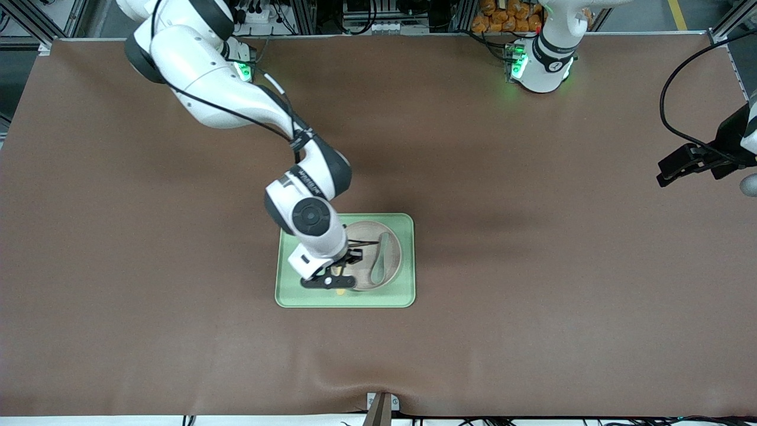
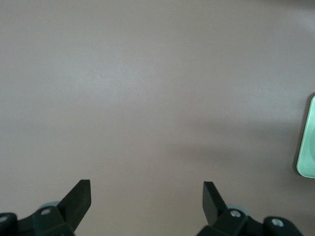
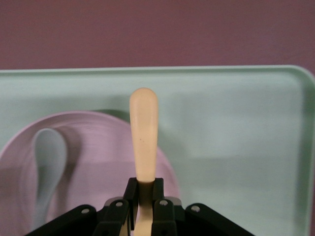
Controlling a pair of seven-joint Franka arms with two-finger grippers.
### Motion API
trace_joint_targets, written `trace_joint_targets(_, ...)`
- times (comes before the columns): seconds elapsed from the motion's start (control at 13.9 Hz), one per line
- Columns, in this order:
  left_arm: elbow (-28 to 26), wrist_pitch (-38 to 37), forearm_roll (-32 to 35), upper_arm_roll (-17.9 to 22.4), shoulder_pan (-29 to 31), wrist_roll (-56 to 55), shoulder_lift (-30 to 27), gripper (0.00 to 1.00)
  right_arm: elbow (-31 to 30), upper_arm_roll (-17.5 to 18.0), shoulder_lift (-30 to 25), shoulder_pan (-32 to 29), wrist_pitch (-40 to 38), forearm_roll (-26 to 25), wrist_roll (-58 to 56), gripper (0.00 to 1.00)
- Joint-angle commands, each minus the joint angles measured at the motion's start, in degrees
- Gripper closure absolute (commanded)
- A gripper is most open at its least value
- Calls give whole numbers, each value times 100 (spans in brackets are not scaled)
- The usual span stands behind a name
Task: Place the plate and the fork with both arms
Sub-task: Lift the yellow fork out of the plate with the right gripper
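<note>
**Pale-yellow fork pinched over tray**

Pale-yellow plastic fork (image 3: 143, 132) clamped in right gripper (image 3: 143, 201), jaws shut narrow on shaft, rounded handle end poking out ahead. Held up over green tray (image 1: 287, 296), by edge of plate (image 1: 393, 254). Tines not seen. Judged light, stiff, smooth-ish; thin shaft likely to pivot in pinch, so grip near mid-shaft prob. best, gentle set-down.

Plate: speckled cream, shallow, lay in tray toward left arm's end. Prob. rigid, chippable; rim the only real hold, tricky w/ low lip. Held a muted-green spoon (image 1: 379, 260) inside, lying lengthwise. Nothing else seen in tray.

Left gripper (image 2: 146, 201) spread wide, empty, waited over bare brown table mat (image 1: 532, 331) well apart from tray, only tray corner in left wrist view.
</note>
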Motion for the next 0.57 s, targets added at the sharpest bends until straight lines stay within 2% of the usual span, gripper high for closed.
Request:
trace_joint_targets(0.0,-26,53,-89,-15,7,9,-29,0,-521,286,-344,-514,-131,44,-447,89)
trace_joint_targets(0.14,-26,62,-81,-15,16,17,-20,0,-995,391,-546,-857,0,44,-694,89)
trace_joint_targets(0.5,-26,97,-89,-23,7,18,-20,0,-2049,418,-854,-990,789,-123,-686,89)
